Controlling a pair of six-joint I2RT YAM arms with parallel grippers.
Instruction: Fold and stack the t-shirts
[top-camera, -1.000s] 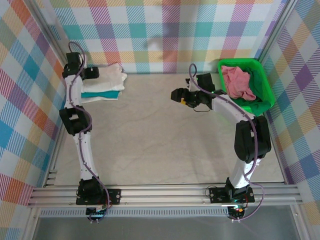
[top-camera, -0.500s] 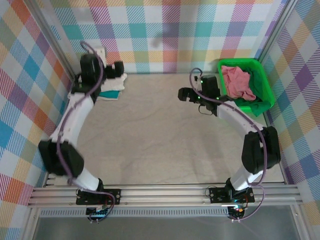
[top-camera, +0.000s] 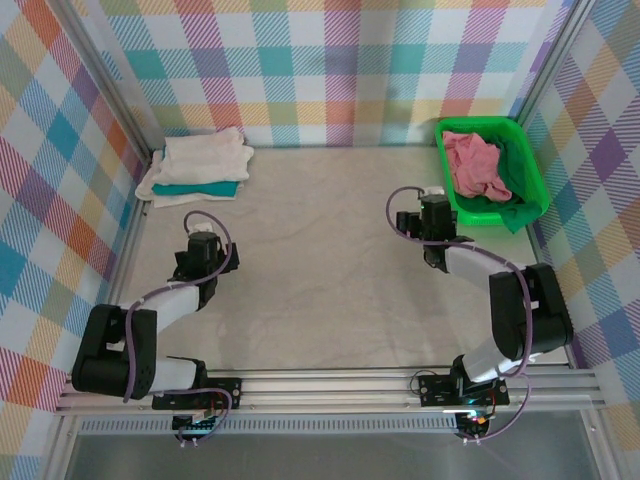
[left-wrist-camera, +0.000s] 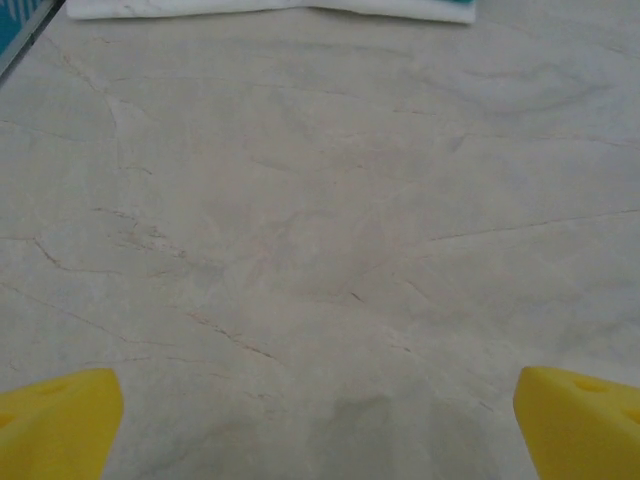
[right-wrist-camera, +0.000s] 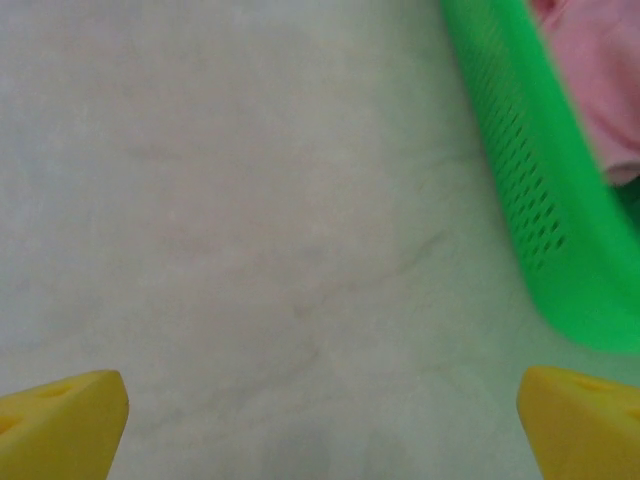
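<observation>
A folded stack of t-shirts (top-camera: 200, 165) lies at the far left corner, a cream one on top of a teal one and a white one. Its near edge (left-wrist-camera: 270, 8) runs along the top of the left wrist view. A crumpled pink t-shirt (top-camera: 478, 165) sits in the green basket (top-camera: 527, 180). My left gripper (top-camera: 203, 245) is low over the bare table, well in front of the stack. It is open (left-wrist-camera: 320, 420) with nothing between its yellow fingertips (left-wrist-camera: 60, 420). My right gripper (top-camera: 432, 212) is just left of the basket, open (right-wrist-camera: 320, 420) and holding nothing.
The basket's perforated wall (right-wrist-camera: 540, 200) and some pink cloth (right-wrist-camera: 600, 70) lie to the right of the right gripper. Plaid walls close in the table on three sides. The beige table cover (top-camera: 320, 260) stretches between the two arms.
Both arms have drawn back from the far side and folded low toward the near edge. The left gripper has left the stack. The right gripper's jaws have widened.
</observation>
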